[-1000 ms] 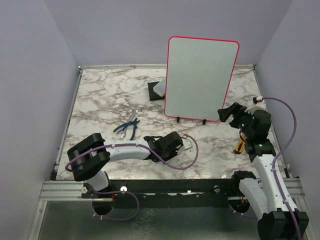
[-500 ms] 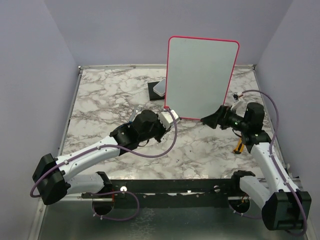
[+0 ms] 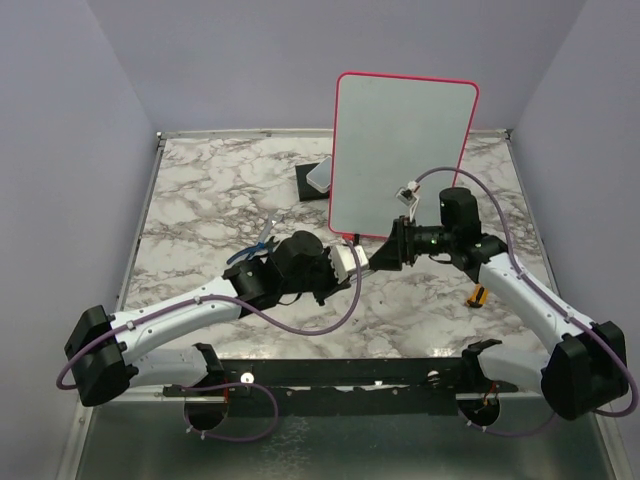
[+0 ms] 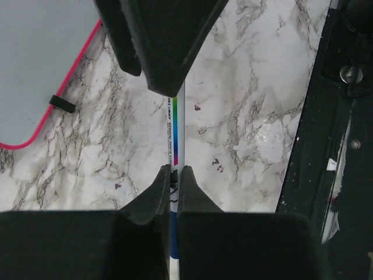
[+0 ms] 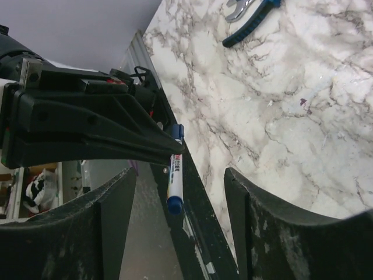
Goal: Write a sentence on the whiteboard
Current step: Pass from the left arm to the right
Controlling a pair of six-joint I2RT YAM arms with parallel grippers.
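Observation:
The whiteboard point(image 3: 400, 150) stands upright at the back of the marble table, red-framed and blank; its corner shows in the left wrist view point(image 4: 41, 58). No sentence shows on it. My left gripper point(image 4: 176, 170) is shut on a white marker point(image 4: 176, 131) with a rainbow stripe and blue cap, held above the table in front of the board point(image 3: 352, 260). My right gripper point(image 5: 180, 175) is open and faces the left one point(image 3: 385, 250). The marker's blue cap end point(image 5: 174, 201) hangs between the right fingers point(image 5: 111, 233) without touching them.
Blue-handled pliers point(image 3: 250, 253) lie left of centre, partly under my left arm, and show in the right wrist view point(image 5: 250, 9). A black-and-white eraser block point(image 3: 318, 178) sits left of the board. A small orange-and-black object point(image 3: 478, 296) lies at the right. The black rail point(image 3: 330, 370) runs along the near edge.
My left gripper lifted the marker up from the near table. My right gripper swung left until it faces the marker.

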